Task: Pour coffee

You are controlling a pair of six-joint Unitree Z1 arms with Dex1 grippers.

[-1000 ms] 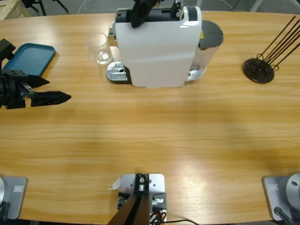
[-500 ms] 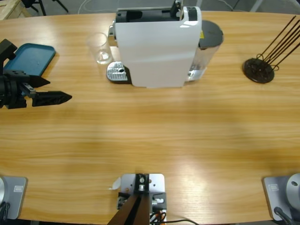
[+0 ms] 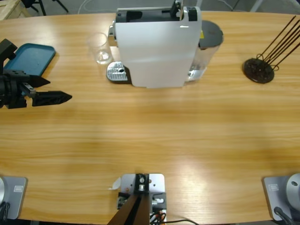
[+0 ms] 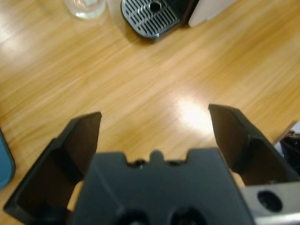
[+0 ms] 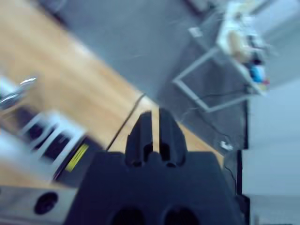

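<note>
Hovering my left claw low over the tabletop, I have its jaws spread wide apart with nothing between them; in the left wrist view the same claw looks toward the glass and the ribbed drip tray. My right claw is out of the high view; its wrist view tilts off toward the room and a strip of the machine, and the jaws are pressed together, empty.

The glass stands upright just beside the machine, near the drip tray but not on it. Any coffee would be a shallow layer in its bottom; from these views I cannot make out liquid for certain.

I judge the glass light, rigid, smooth and breakable, so it is likely to slip under a weak pinch and may crack under a hard one. I would take it around the middle of its wall, jaws on opposite sides, low enough that it does not tip and clear of the rim so pouring stays free. With so little liquid inside, the weight should barely shift when tilted, but a slow tilt seems wise. The machine close beside it leaves the open side facing my left claw as the easier approach.
</note>
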